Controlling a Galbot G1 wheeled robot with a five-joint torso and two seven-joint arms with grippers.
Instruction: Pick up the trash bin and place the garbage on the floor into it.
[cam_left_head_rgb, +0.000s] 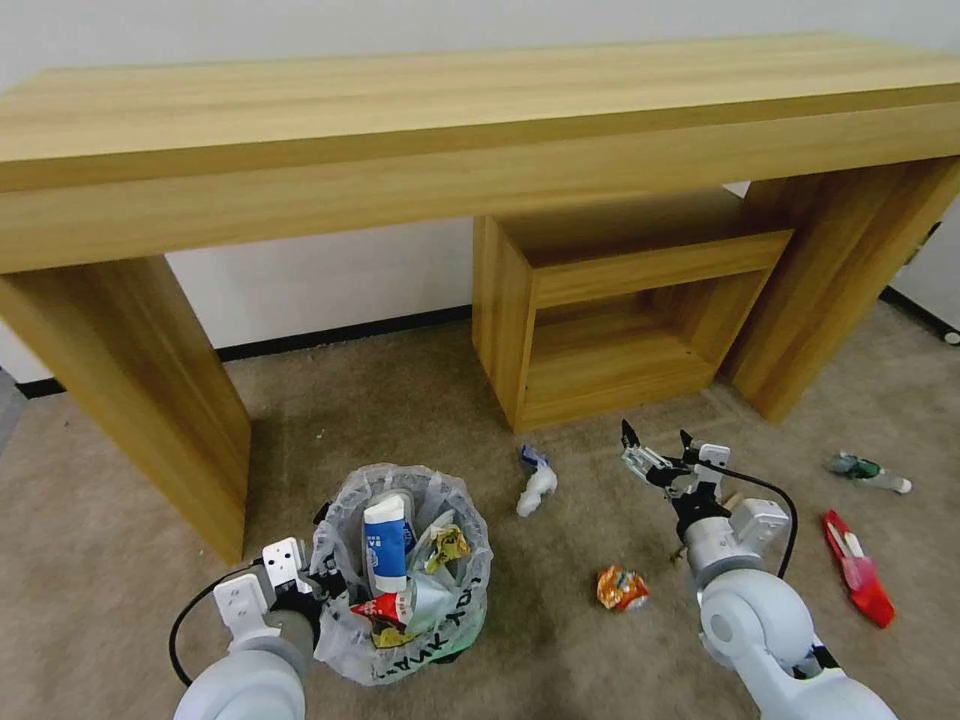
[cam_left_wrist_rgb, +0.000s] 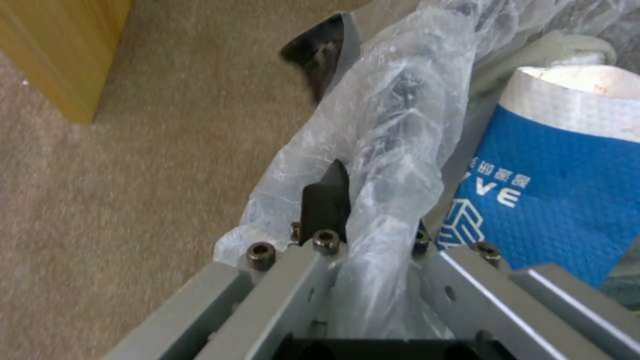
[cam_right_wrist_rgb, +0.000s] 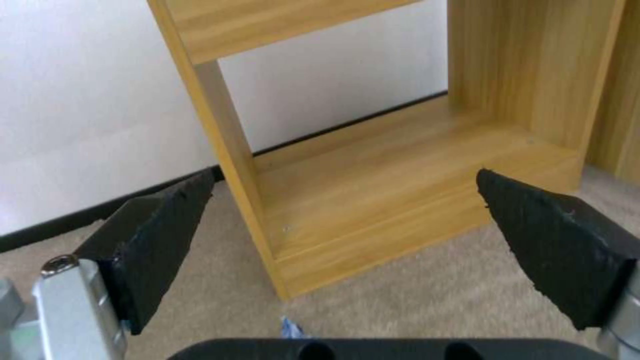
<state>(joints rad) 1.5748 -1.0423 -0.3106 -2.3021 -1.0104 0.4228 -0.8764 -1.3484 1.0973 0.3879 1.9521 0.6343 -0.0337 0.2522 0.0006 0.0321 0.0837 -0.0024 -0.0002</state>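
long wooden desk (cam_left_head_rgb: 400, 120) against white wall (cam_left_head_rgb: 320, 280); open cubby shelf (cam_left_head_rgb: 610, 320) beneath.

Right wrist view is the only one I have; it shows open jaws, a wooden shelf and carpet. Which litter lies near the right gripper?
Observer: The head view shows a white and blue piece of litter on the floor, to the left of the right gripper.
Operator: Is there more litter?
Observer: Yes: an orange crumpled wrapper nearer the robot, and a red wrapper and a green-labelled bottle to the right.
Operator: And where is the trash bin?
Observer: The left gripper holds the trash bin by its rim, jaws shut on the bag-lined edge.
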